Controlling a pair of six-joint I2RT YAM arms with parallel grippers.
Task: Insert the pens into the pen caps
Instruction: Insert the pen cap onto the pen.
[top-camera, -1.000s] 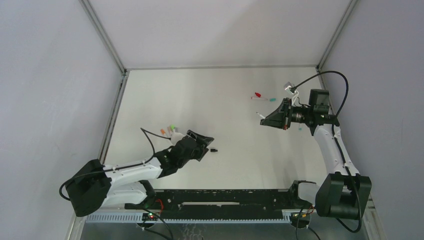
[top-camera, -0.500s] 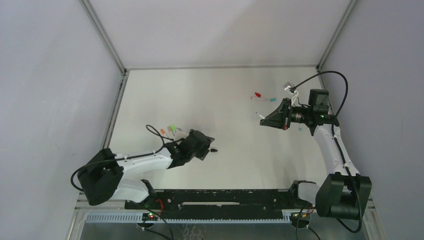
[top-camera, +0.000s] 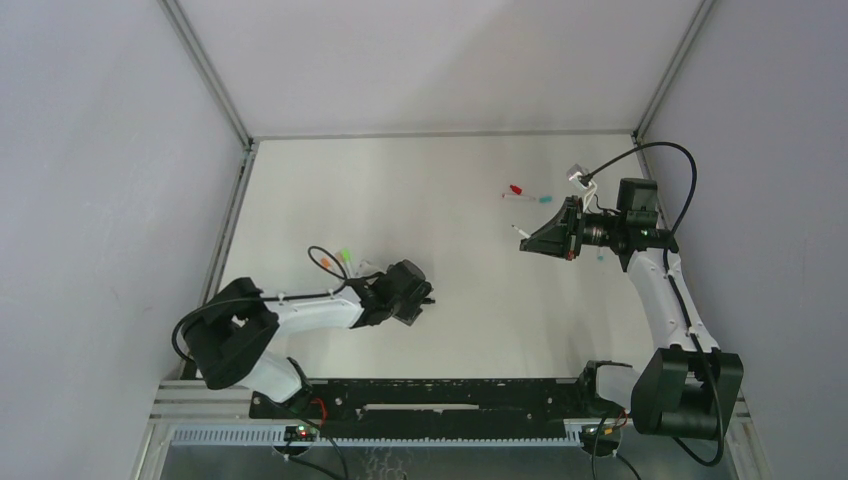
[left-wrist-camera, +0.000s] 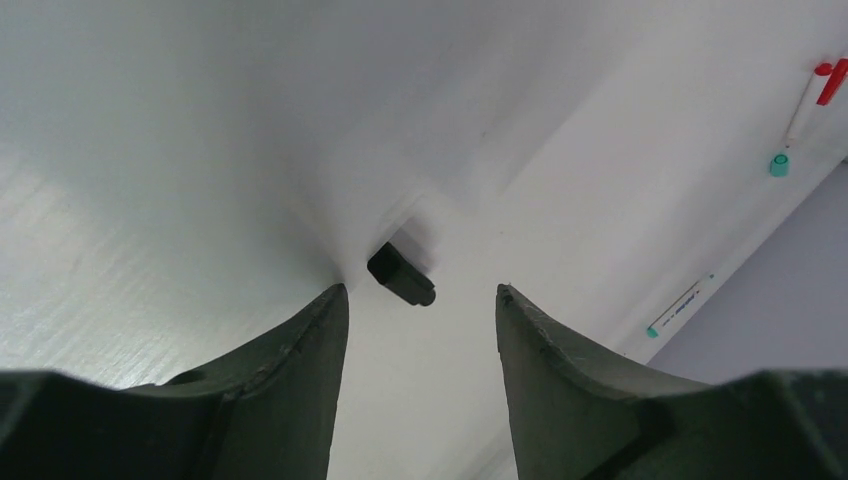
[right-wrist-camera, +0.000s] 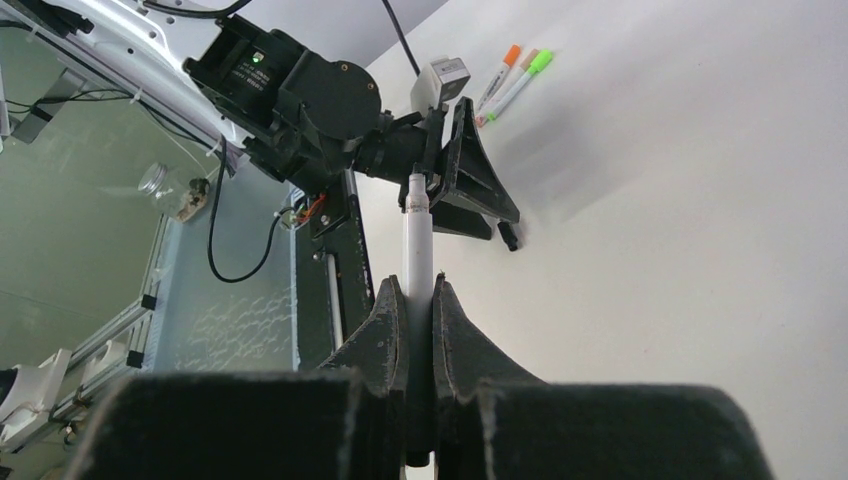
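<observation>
A white table (top-camera: 440, 180) fills the floor of a booth with pale grey walls (top-camera: 100, 150) and aluminium frame rails (top-camera: 205, 70) in the corners. Low over the near-left part of it, the left gripper (left-wrist-camera: 420, 292) has its jaws spread wide. A black cap (left-wrist-camera: 402, 277) lies on its side on the table in the gap just ahead of the fingertips, nearer the left finger; I cannot tell whether it touches either one. On the right side of the table, the right gripper (right-wrist-camera: 418, 300) has its jaws pressed onto the barrel of a white pen (right-wrist-camera: 416, 245). The barrel stands out straight beyond the fingertips, clear of the table, and points leftward across it. Farther out from the left gripper, towards the left wall, an orange pen (top-camera: 326, 263) and a green pen (top-camera: 346, 254) lie close together, nearly parallel; the right wrist view shows a paler one between them, its colour unclear. Behind the right gripper, towards the back of the table, a red-ended pen (top-camera: 516, 191) lies flat. A teal cap (top-camera: 545, 199) sits right at the other end of its barrel, though contact cannot be made out. A thin teal-tipped pen (left-wrist-camera: 680, 304) lies by the table's right edge, beneath the right arm, well apart from the black cap.
</observation>
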